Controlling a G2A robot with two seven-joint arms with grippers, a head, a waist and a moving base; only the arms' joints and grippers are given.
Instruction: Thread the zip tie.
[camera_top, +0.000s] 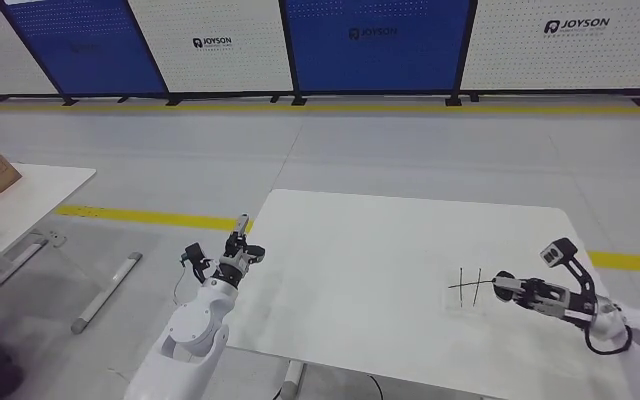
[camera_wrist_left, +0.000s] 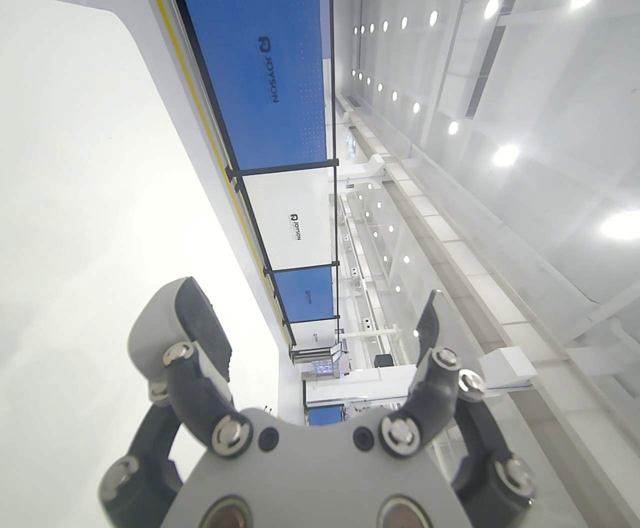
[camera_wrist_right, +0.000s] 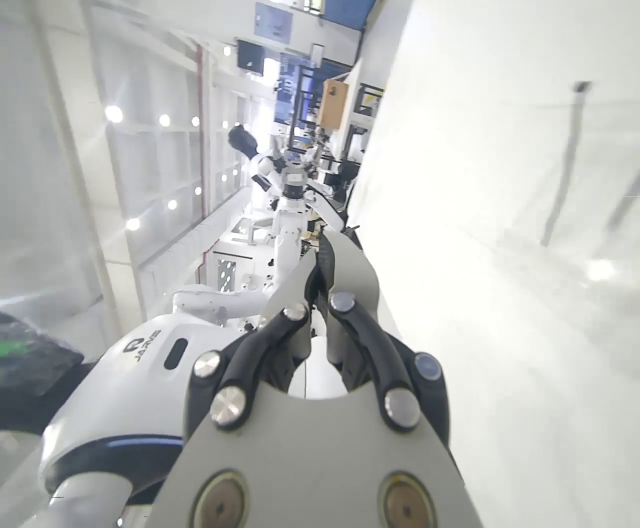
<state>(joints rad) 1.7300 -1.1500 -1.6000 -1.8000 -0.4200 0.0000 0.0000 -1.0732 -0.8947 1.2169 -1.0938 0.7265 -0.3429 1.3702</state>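
A plain white table (camera_top: 380, 260) stands on a pale grey floor (camera_top: 300, 150) marked with a yellow line (camera_top: 150, 216). Behind it runs a wall of blue and white perforated panels (camera_top: 375, 45). A second white table (camera_top: 40, 195) sits off to the robot's left. Two zip ties (camera_top: 466, 285) lie on the right part of the table as thin dark strips – side by side, with a third, held in the right gripper, crossing above them. The right gripper (camera_top: 497, 283) is well above the table just beside them, at the end of the crossing strip. In its wrist view its fingers (camera_wrist_right: 345, 260) are pressed together on the strip. Two of the strips (camera_wrist_right: 565, 165) lie on the white surface farther off. The left gripper (camera_top: 241, 240) is at the table's left edge, well apart from the ties, its fingers (camera_wrist_left: 200, 315) spread wide and holding nothing – ceiling lights and the panel wall show beyond it.
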